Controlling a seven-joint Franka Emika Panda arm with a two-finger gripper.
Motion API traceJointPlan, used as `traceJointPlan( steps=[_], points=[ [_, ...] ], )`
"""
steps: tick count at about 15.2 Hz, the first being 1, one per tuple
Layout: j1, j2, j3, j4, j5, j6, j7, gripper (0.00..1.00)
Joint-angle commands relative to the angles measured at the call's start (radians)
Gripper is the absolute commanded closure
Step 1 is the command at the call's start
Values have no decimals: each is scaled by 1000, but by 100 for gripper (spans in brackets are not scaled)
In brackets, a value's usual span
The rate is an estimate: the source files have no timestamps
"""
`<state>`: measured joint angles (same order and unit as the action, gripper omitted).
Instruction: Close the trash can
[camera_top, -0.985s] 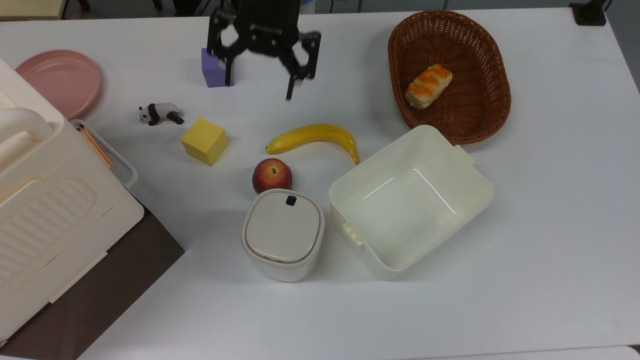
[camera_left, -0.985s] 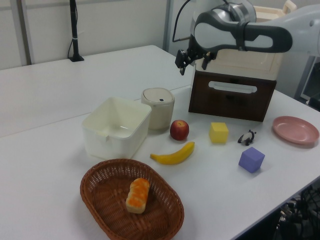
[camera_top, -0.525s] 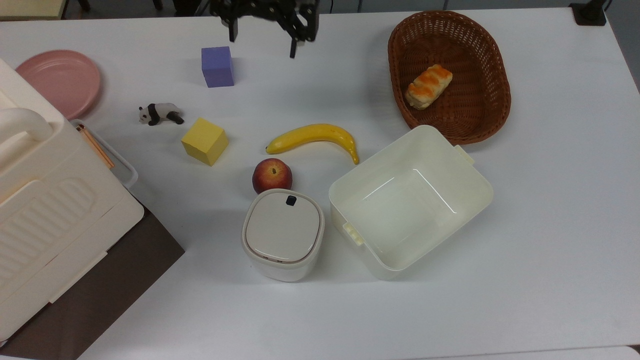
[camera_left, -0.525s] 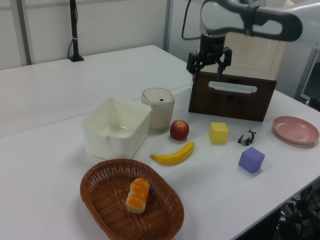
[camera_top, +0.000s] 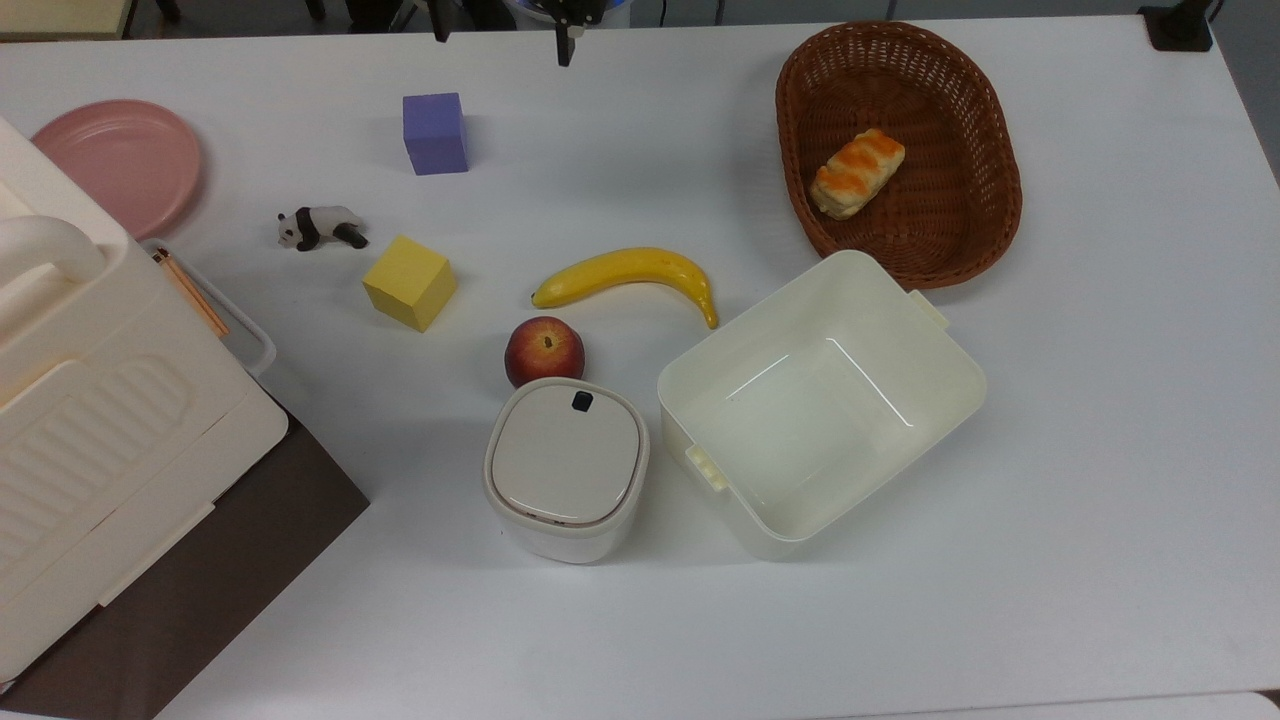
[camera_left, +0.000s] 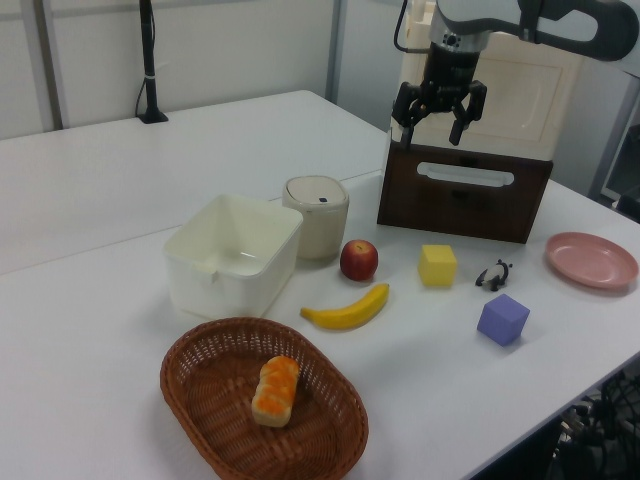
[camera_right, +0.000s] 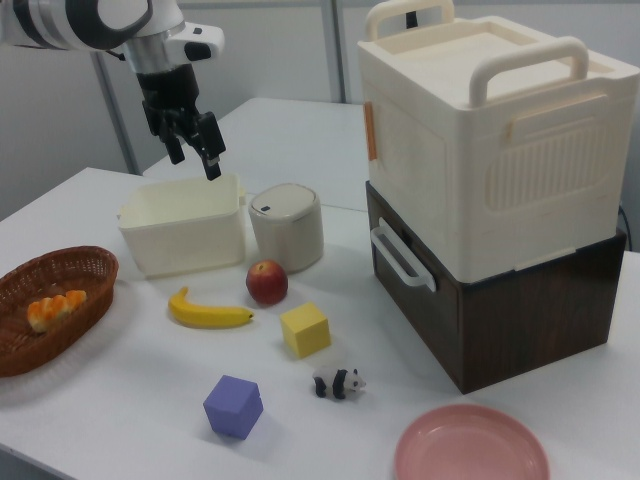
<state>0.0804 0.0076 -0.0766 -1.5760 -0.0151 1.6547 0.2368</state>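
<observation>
The trash can is a small cream-white bin standing near the table's middle, its flat lid down and level and a dark button at the lid's edge. It also stands beside the lidless tub in the left view and the right view. My gripper hangs high in the air, open, with nothing between its fingers, well apart from the bin. In the right view the gripper hovers above the tub's far side. In the top view its fingertips poke in at the top edge.
A red apple touches the bin's far side, with a banana beyond. The cream tub sits beside the bin. A wicker basket holds bread. Yellow cube, purple cube, panda, pink plate and big ribbed box lie at the top view's left.
My gripper rose and drew back toward the top view's top edge, clear of the purple cube. The bin's lid stayed down and nothing on the table moved.
</observation>
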Motion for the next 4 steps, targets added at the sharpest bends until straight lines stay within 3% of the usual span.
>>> traceJointPlan(
  steps=[1, 4],
  points=[
    [1, -9, 1, -10, 21, -7, -43, 0],
    [1, -9, 1, -10, 24, -7, -57, 0]
  ],
)
